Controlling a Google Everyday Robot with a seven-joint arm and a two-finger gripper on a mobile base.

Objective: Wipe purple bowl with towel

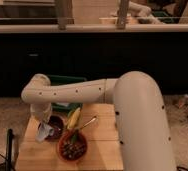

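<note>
Gripper (44,127) low over table's (104,150) left edge, pinching towel (43,132). Purple bowl (56,125) just right, touching towel. Risk: hard wipe shoves bowl into banana (74,118), red bowl (72,145).

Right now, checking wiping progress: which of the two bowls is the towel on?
The purple bowl, left of the reddish bowl; the gripper holds the towel over its left edge.

Pincer (43,126) holds towel (43,132) over purple bowl's left edge.
</note>
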